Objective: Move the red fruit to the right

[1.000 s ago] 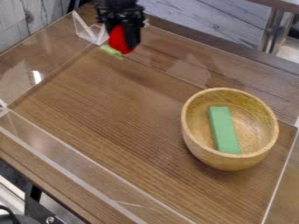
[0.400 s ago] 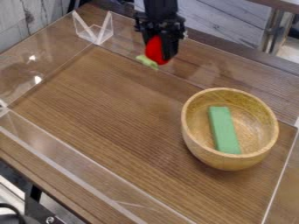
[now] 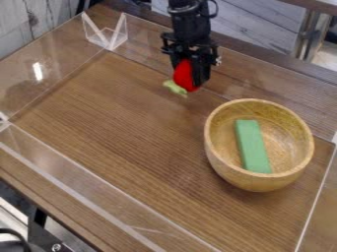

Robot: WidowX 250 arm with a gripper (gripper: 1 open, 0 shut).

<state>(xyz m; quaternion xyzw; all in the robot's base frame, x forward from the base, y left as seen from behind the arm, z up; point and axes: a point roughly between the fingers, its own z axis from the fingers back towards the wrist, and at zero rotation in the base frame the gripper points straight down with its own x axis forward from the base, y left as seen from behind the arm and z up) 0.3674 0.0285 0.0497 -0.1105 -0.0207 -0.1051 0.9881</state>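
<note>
Your gripper is closed on the red strawberry, which sits between its fingertips, leafy end toward the lower left. It seems lifted off the table, though this angle makes that hard to judge.

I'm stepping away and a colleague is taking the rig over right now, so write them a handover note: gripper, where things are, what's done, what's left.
Gripper: closed on the red fruit, whose light green cap points down toward the left of the picture.
Where: the fruit is near the far side of the table, left of and beyond the wooden bowl, which holds a green block.
Done: fruit gripped.
Left: finish the move right, then release. How far right is not stated.
</note>
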